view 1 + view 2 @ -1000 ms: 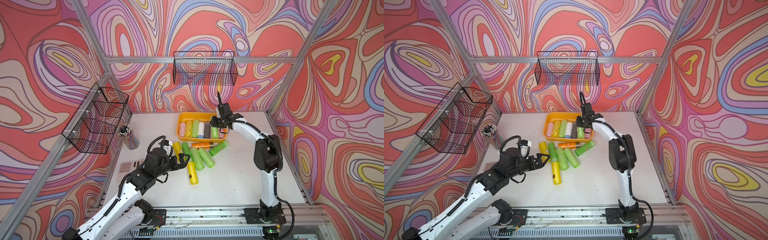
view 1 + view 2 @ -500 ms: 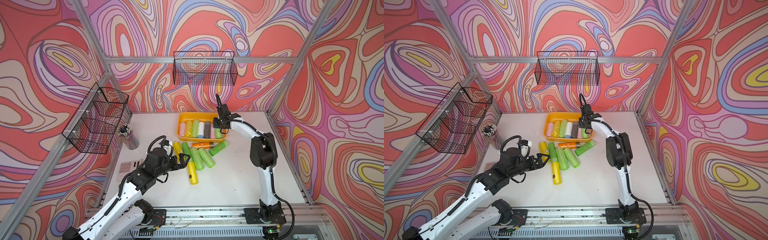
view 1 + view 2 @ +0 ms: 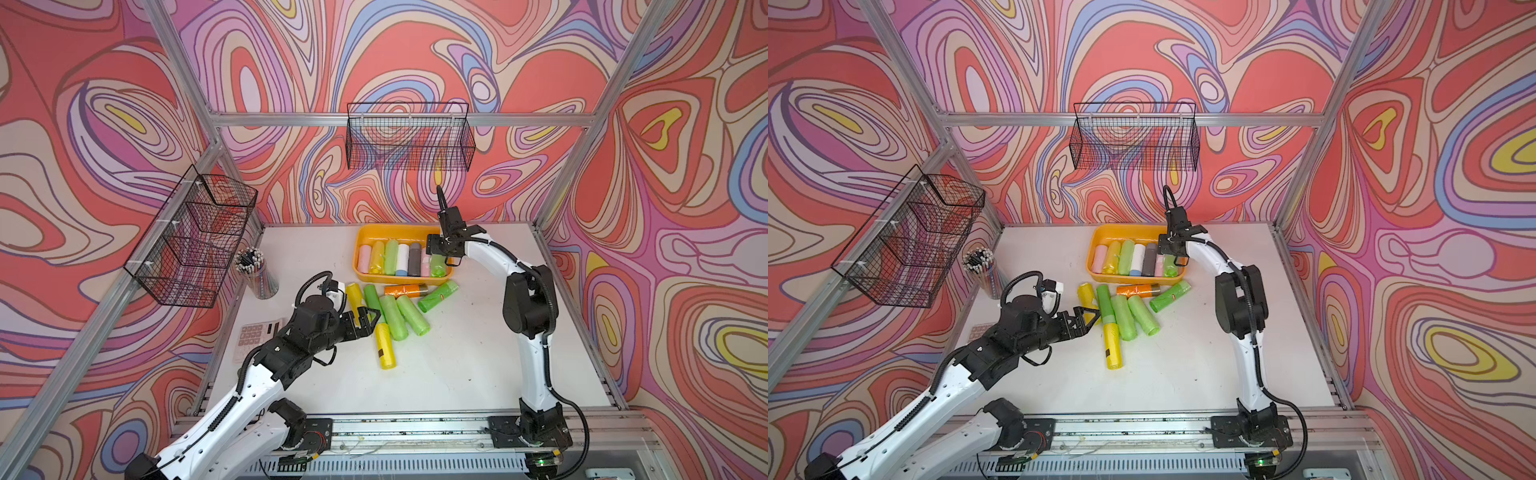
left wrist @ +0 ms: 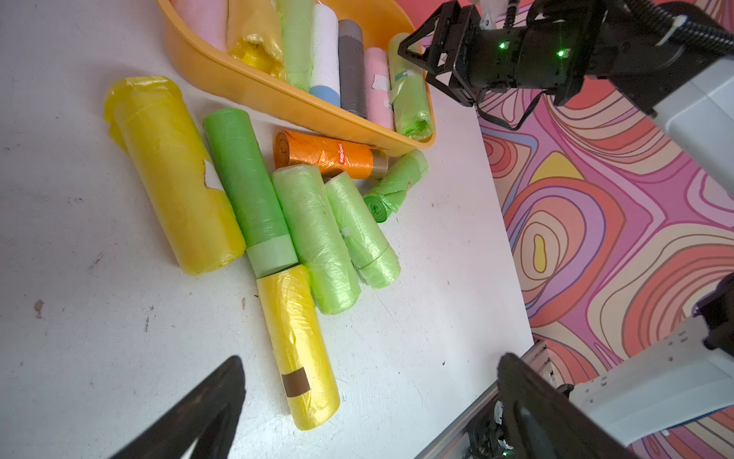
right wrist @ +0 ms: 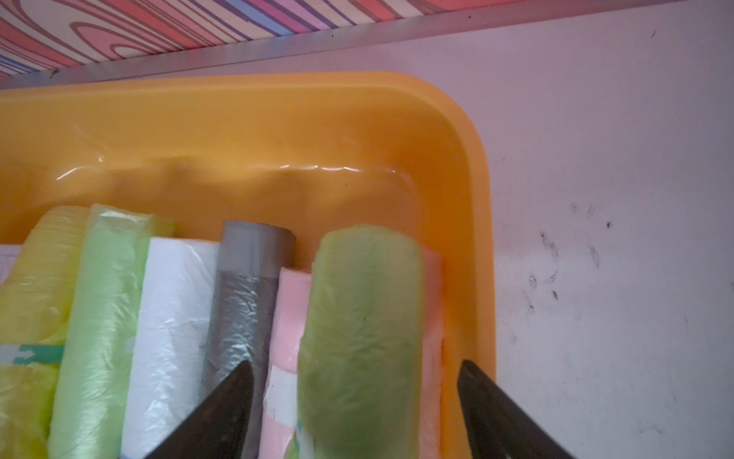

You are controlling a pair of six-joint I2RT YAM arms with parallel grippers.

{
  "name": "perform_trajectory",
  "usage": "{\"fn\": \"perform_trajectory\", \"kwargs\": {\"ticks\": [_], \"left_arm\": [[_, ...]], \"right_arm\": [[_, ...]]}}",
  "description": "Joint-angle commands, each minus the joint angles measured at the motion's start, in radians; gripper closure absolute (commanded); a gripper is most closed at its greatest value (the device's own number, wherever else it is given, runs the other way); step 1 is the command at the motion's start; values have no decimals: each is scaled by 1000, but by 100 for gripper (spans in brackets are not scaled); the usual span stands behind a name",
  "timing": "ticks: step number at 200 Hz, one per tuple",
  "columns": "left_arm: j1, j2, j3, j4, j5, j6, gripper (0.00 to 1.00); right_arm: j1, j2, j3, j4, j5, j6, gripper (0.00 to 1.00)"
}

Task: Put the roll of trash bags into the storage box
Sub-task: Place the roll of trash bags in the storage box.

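Right pincer point(image 5: 353, 369) has just sprung apart. The light green roll point(image 5: 361, 318) lies free in the storage box point(image 5: 482, 238), against the pink roll point(image 5: 286, 314). Judged: delivered. Left pincer point(image 3: 369, 320) is wide apart and empty, by the loose rolls point(image 3: 390, 316) on the desk point(image 3: 457, 357).

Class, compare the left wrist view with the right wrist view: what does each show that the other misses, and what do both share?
Only the left wrist view: loose rolls on the table, among them an orange roll and a big yellow roll, plus the right claw seen from outside, open.
Only the right wrist view: the rounded back corner and rim of the box.
Both: the box's row of rolls, including the grey roll and the end green roll.
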State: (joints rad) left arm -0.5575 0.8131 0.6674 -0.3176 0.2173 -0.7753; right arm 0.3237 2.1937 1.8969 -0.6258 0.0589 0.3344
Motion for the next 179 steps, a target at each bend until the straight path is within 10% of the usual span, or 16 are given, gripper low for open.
{"fn": "perform_trajectory", "kwargs": {"ticks": [1,179], "left_arm": [[-4,-8,-2,-13,-1,-4,0],[-4,243,-8,44,-216,-22,0]], "right_arm": [[-1,-129,-56,21,-71,10,18],[0,-1069,-1022,409,-443,166,4]]}}
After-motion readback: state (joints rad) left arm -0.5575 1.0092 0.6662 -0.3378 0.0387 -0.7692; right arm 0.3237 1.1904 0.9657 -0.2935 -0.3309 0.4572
